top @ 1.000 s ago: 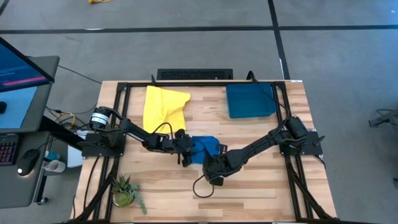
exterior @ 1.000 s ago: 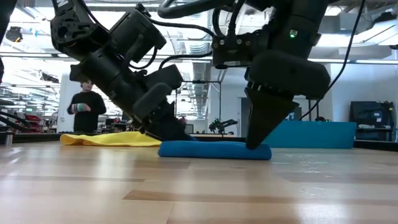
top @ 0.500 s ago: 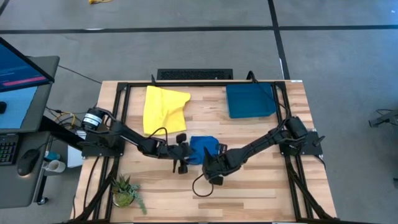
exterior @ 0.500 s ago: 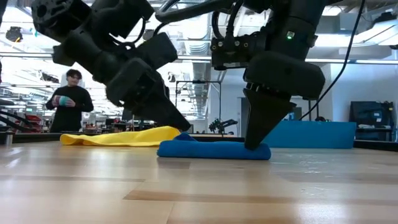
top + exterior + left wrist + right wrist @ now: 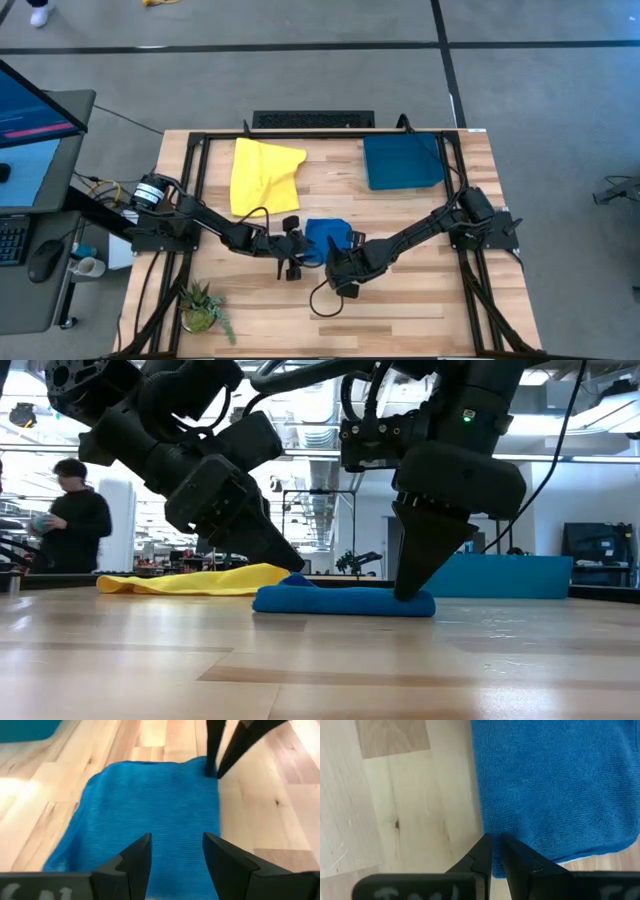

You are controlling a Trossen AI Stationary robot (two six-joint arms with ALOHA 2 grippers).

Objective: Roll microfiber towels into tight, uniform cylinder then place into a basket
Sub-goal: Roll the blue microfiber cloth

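pin one edge, roll from the other

your right gripper (image 5: 493,851) has its jaws nearly closed on the edge of the blue towel (image 5: 326,239), nipping it down against the bench (image 5: 420,310) — that looks like your anchor, so hold it firm and do not lift. your left gripper (image 5: 172,855) hangs over the opposite side of the same towel with jaws part open and nothing between them. the towel lies folded flat mid-bench, between the two arms.

to start the roll well, bring the left jaws low to the free edge, take only the top fold, and turn it over toward the right gripper in short, even steps — a loose first turn will likely give a slack cylinder.

the yellow towel (image 5: 262,172) lies spread at the far left of the bench, untouched, and the basket (image 5: 403,162) sits at the far right, with nothing in it. keep the roll square to the towel's edge so it should fit the basket.
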